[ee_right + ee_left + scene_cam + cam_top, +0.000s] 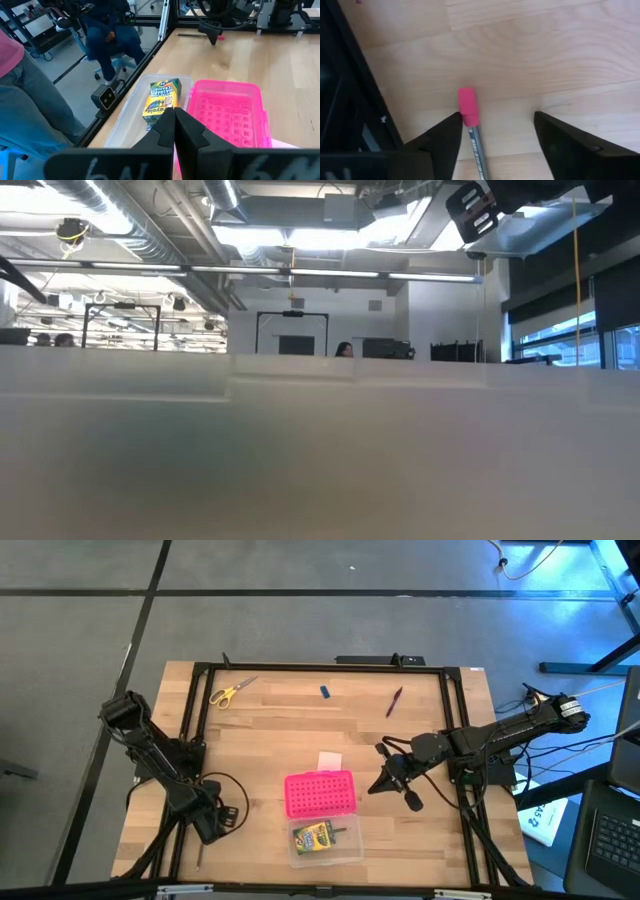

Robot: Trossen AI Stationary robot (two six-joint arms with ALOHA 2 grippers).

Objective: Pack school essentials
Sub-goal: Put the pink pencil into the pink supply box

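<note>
A grey pencil [476, 147] with a pink eraser [468, 106] lies flat on the wooden table near its front left corner. My left gripper [495, 122] points straight down over it, open, one finger on each side of the eraser end. My right gripper [174, 125] is shut on nothing and hovers right of the pink dotted box [320, 792]. The box's clear half [340, 845] holds the yellow-green crayon box [312, 836]. Yellow-handled scissors [230, 692], a blue piece [325, 692], a dark red pen [394, 701] and a pale pad [329, 760] lie farther back. My left gripper has one finger [451, 131] right against the pencil's eraser end [470, 119]; whether it touches, I cannot tell. The other finger [545, 125] stands well clear of the pencil. The fingers come from above and lie across the pencil, which rests flat on the table.
A black frame rail [355, 90] runs close beside my left gripper along the table's left side. People sit and stand beyond the table's near edge [107, 35]. The low view is mostly filled by a pale blur.
</note>
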